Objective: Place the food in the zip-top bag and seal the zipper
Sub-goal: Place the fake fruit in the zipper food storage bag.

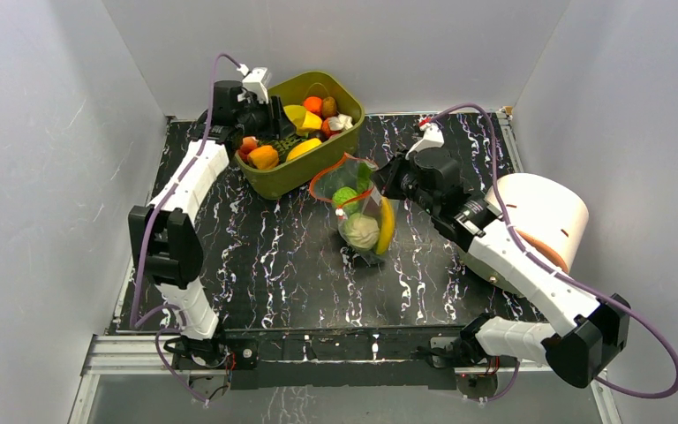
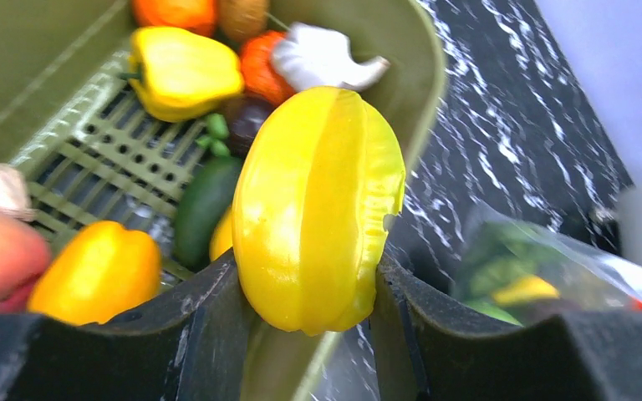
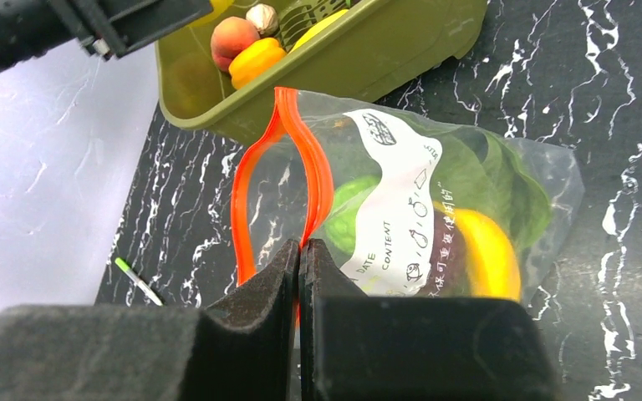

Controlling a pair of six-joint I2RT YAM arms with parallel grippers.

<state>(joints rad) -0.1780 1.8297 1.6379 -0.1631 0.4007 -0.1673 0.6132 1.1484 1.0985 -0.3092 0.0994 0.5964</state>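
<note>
The left gripper [image 2: 309, 294] clasps a slick yellow ridged toy fruit [image 2: 318, 200] over the olive-green plastic tub [image 2: 425, 79]; it could slip. The right gripper [image 3: 299, 261] pinches the red-orange zipper [image 3: 321, 180] of the clear plastic bag [image 3: 501, 163] just beside the tub, whose narrow mouth could catch the fruit.

top: high, looking down on table [image 1: 256, 265] | wrists: close, forward | shared: green tub [image 1: 293, 177], bag [image 1: 364, 208]

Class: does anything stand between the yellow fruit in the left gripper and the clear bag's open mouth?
Only the olive tub's wall, between the yellow fruit and the mouth of the bag; the fruit must clear it. The right gripper pinches the zipper on the mouth's other side, off that path.
</note>
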